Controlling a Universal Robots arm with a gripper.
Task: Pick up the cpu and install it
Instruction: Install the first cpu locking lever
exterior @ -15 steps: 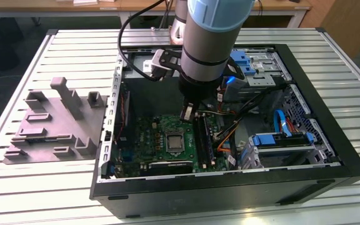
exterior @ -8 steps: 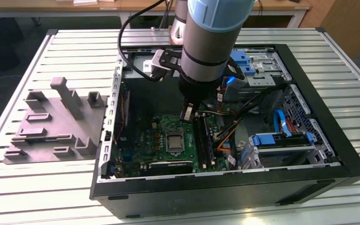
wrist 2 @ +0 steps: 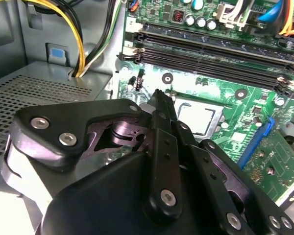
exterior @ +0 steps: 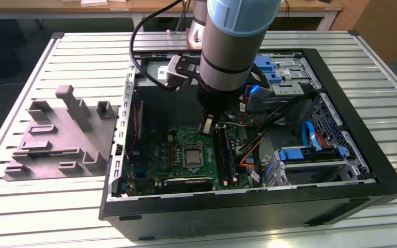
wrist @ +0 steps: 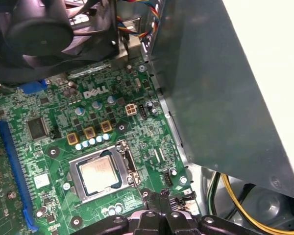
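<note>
With the cpu (wrist: 99, 174) already lying in its socket (wrist: 102, 174), the closed, empty pincer (wrist: 159, 197) beside it should press nothing skew.

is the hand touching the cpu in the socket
Apart. In the first wrist view the small square silvery cpu lies in its socket, with bare green board separating it from the black hand.

- A work table (exterior: 81, 206) of pale metal slats fills most of the exterior view, with bright light glaring off its near edge.
- Behind it stands a wooden desk (exterior: 150, 6) with white legs.
- A wooden panel (exterior: 384, 23) rises at the exterior view's right.
- The floor (exterior: 9, 67) at the exterior view's left is dark grey.
</note>
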